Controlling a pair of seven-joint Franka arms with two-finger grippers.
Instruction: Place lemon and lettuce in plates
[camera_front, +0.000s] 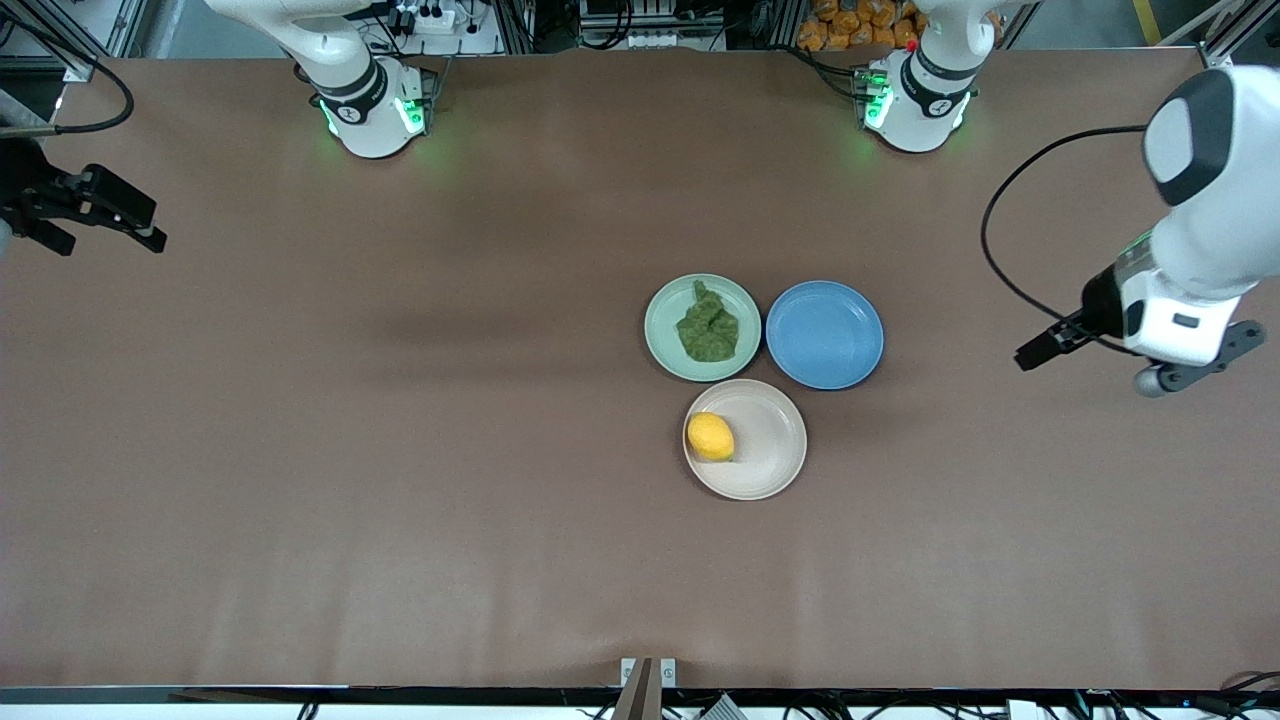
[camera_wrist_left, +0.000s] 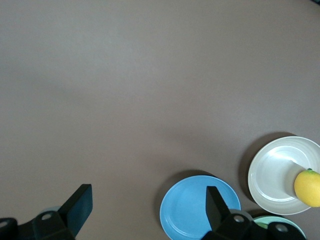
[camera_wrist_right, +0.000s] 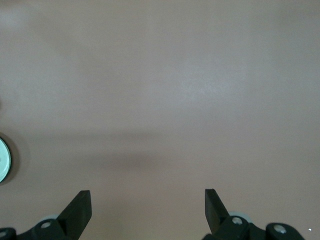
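The dark green lettuce (camera_front: 707, 330) lies in the mint green plate (camera_front: 662, 322). The yellow lemon (camera_front: 710, 437) lies in the beige plate (camera_front: 770, 440), near the rim toward the right arm's end. My left gripper (camera_front: 1085, 365) is open and empty over bare table toward the left arm's end, apart from the plates. The left wrist view shows its open gripper (camera_wrist_left: 147, 200), the lemon (camera_wrist_left: 307, 187) and the beige plate (camera_wrist_left: 275, 175). My right gripper (camera_front: 105, 240) is open and empty over the right arm's table end; it also shows in the right wrist view (camera_wrist_right: 147, 197).
An empty blue plate (camera_front: 824, 334) sits beside the mint plate, toward the left arm's end; it also shows in the left wrist view (camera_wrist_left: 187, 210). The three plates cluster together. A sliver of the mint plate (camera_wrist_right: 2, 160) shows in the right wrist view.
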